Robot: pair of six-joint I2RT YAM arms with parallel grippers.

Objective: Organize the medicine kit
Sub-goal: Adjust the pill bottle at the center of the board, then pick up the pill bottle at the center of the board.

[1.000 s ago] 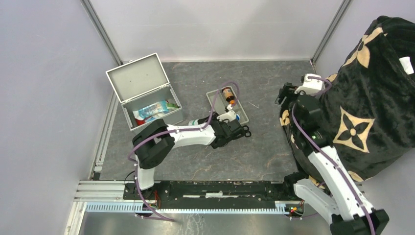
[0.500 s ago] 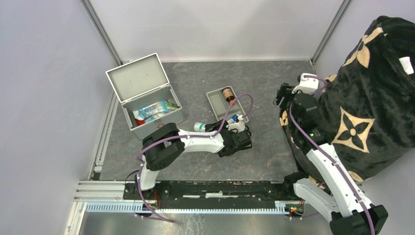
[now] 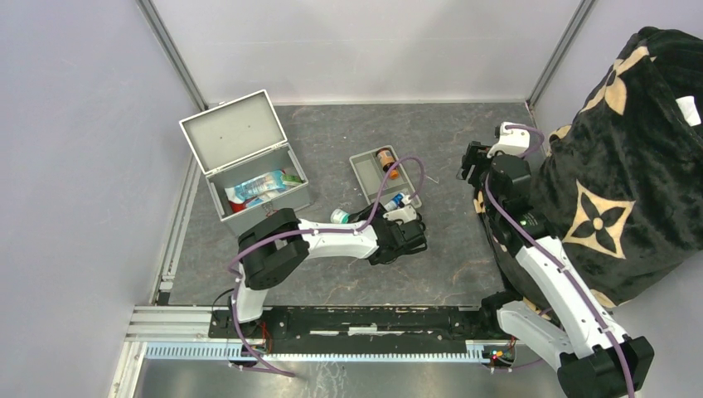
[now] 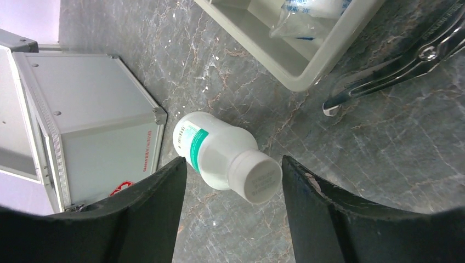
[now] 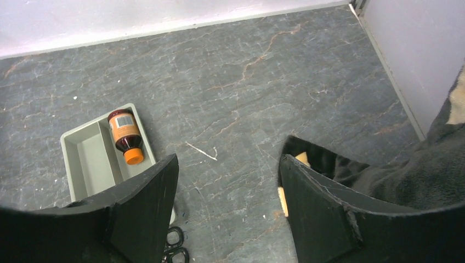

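The medicine kit stands open at the back left, lid up, with packets inside; its grey side fills the left of the left wrist view. A white bottle with a green label lies on its side on the table just right of the kit. My left gripper is open. In its wrist view the bottle lies cap-first between the fingertips of the left gripper, untouched. My right gripper hovers open at the right, and the right gripper has only bare table between its fingers.
A shallow grey divided tray holds an orange-capped brown bottle and a small blue-and-white packet. Metal scissors lie beside the tray. A black patterned blanket bulks along the right edge.
My left gripper drew back from the tray toward the near edge and its jaws widened. The right gripper drifted slightly left.
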